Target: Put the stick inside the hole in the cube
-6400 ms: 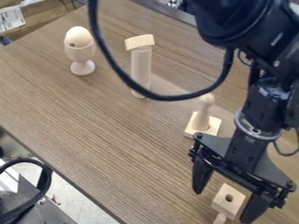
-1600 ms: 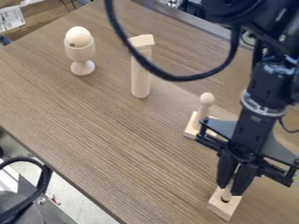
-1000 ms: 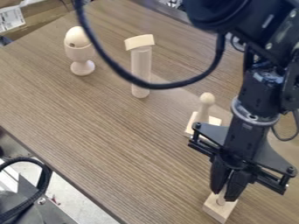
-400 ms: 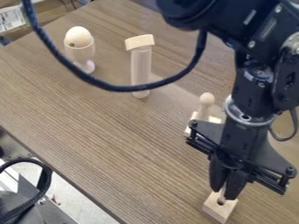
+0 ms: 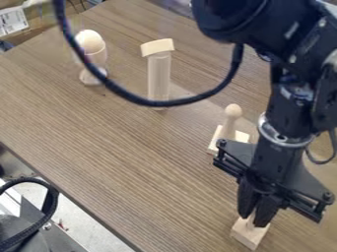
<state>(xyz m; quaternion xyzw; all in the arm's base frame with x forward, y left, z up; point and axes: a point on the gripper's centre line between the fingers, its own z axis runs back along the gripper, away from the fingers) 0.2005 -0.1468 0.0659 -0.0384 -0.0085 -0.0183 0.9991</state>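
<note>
At the lower right, the pale wooden cube block (image 5: 248, 237) rests on the table. Just over its top face hangs the gripper (image 5: 252, 221), pointing down, its fingers closed together on the stick (image 5: 250, 223). A short pale piece of the stick shows between the fingertips, its lower end at the block's top face, where the hole is. The fingers cover most of the stick and the hole, so I cannot tell how deep the stick sits.
Behind the gripper, a small square base with a round-headed peg (image 5: 232, 123) stands on the table (image 5: 131, 162). Farther back are a mallet-like wooden piece (image 5: 158, 74) and an egg in a wooden cup (image 5: 92, 56). The table's edge runs along the lower left.
The gripper was open around the block 6.4 s ago and has since closed on the stick. Over the last moments it shifted left, then slightly right, staying low over the block.
</note>
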